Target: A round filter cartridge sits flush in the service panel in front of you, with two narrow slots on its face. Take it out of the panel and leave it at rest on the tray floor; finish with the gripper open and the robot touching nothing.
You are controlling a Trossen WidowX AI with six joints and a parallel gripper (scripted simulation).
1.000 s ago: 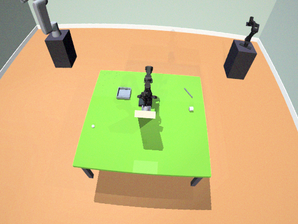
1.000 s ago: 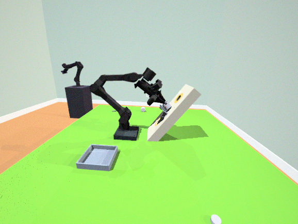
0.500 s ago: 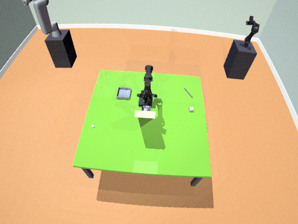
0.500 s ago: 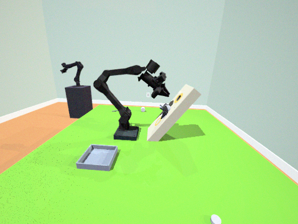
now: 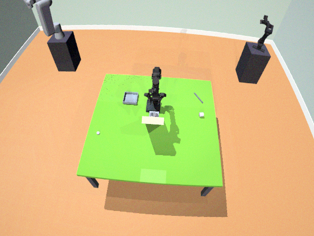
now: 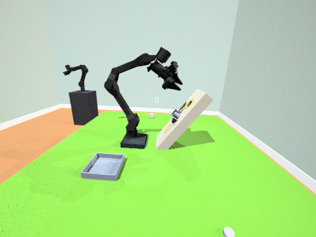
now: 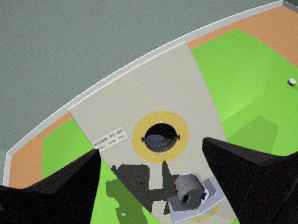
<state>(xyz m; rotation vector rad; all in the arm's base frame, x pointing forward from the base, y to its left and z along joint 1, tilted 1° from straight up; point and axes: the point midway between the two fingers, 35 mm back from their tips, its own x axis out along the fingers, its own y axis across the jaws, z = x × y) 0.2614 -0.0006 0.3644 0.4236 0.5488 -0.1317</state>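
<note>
The round grey filter cartridge (image 5: 154, 114) (image 6: 177, 113) (image 7: 187, 189) is out of its hole and rests in a bluish-grey ledge (image 7: 182, 214) on the face of the tilted service panel (image 5: 152, 120) (image 6: 186, 123) (image 7: 140, 90). Dark slots show on its end in the wrist view. The yellow-ringed hole (image 7: 160, 131) above it is dark and open. My gripper (image 6: 181, 87) (image 7: 152, 150) is wide open and empty, raised off the panel face. The blue-grey tray (image 5: 130, 103) (image 6: 99, 177) holds nothing and stands on the table beside the arm's base.
A white label (image 7: 111, 139) is on the panel. A second yellow ring (image 6: 167, 128) lies lower on it. A white cylinder (image 5: 201, 115) (image 6: 151, 116), a thin grey rod (image 5: 198, 98) and a small white puck (image 5: 98, 132) (image 6: 228, 232) lie on the table. Two other arms stand on dark pedestals away from it.
</note>
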